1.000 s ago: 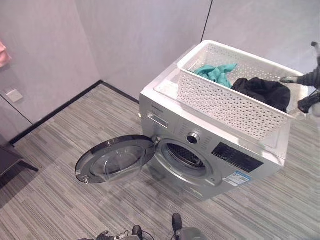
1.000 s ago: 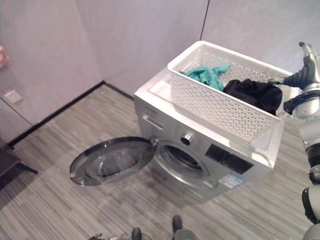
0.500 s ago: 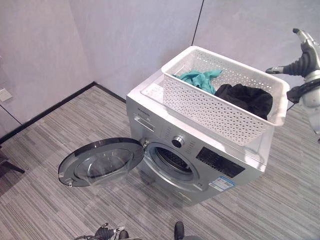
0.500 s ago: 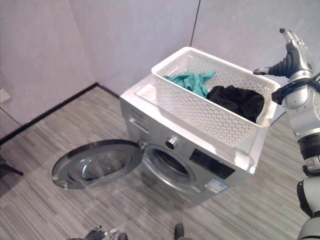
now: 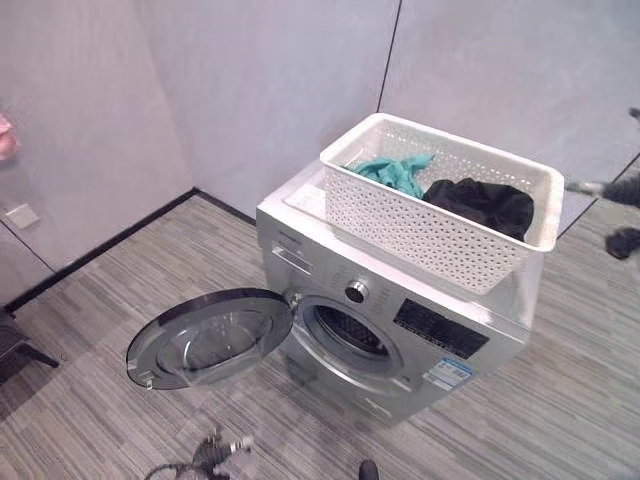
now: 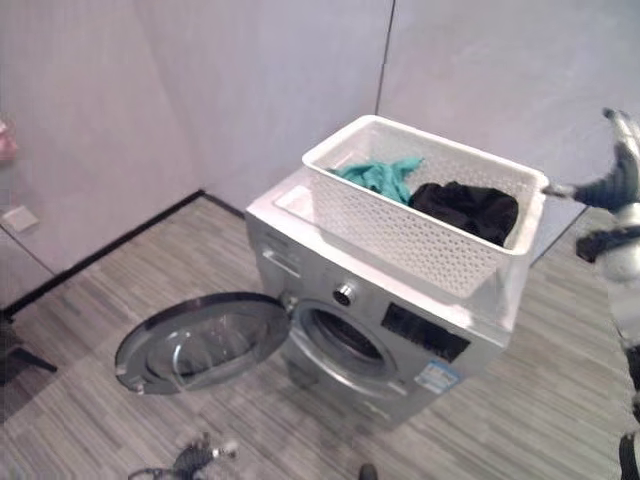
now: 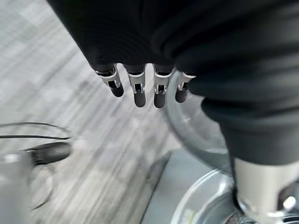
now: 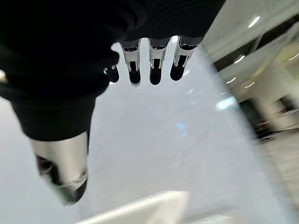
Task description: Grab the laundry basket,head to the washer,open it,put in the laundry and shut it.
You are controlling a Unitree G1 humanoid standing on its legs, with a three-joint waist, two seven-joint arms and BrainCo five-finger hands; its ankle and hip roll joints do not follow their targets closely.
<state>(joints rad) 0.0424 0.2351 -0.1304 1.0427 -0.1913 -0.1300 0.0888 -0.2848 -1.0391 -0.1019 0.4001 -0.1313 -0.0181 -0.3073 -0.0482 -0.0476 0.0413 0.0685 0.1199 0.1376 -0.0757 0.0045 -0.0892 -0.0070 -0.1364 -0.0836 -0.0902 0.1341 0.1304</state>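
One washer [image 5: 400,320], silver, its round door [image 5: 210,337] swung open over the floor. One white laundry basket [image 5: 440,215] on top of it, holding two garments: one teal [image 5: 392,172], one black [image 5: 482,203]. Right hand [image 6: 612,185] raised beside the basket, fingers [image 8: 156,63] straight, empty. Left hand [image 7: 154,28] low by the door, fingers [image 7: 138,88] straight, empty.

No print could be read. The washer [image 5: 390,330] bore a blue and white sticker [image 5: 447,374] at its front's lower corner, a dark display panel [image 5: 432,328] beside the dial and small lettering on the detergent drawer [image 5: 290,252], all too small to make out.
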